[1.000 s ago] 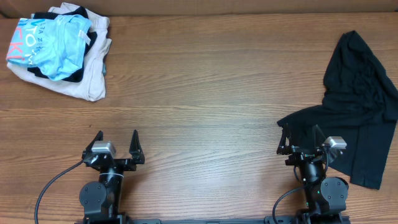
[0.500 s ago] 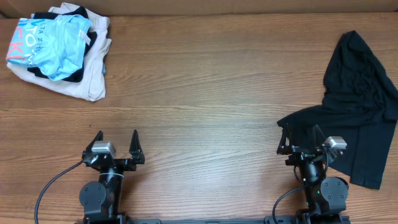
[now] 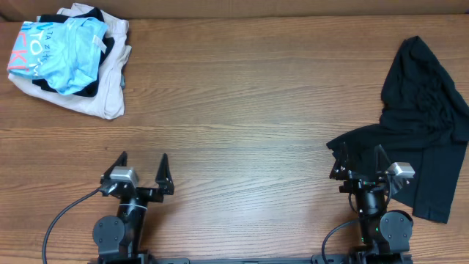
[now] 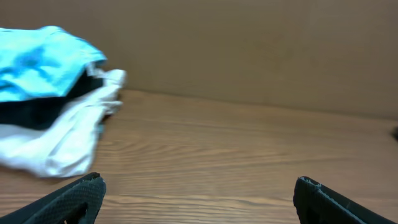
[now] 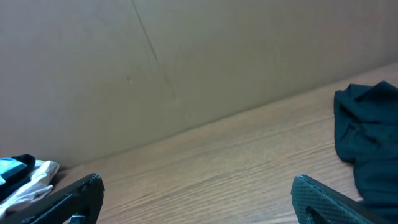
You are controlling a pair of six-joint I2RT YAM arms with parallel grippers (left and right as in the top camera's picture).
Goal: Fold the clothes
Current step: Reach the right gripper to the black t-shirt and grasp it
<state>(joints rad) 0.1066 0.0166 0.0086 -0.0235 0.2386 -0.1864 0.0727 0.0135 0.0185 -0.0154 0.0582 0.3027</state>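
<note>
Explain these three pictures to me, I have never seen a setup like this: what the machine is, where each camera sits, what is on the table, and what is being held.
Two small robot arms sit at a wooden table. One picture looks down from above; the other two come from cameras on each wrist, showing that arm's own fingers. The left end effector and right end effector are both open and hold nothing. A crumpled black garment lies at the right, partly under the right arm. A pile of blue, black and cream clothes lies at the far left.

Matt black cloth clothes (image 3: 425, 125) lie crumpled on the smooth wood-grain table (image 3: 249, 103).
</note>
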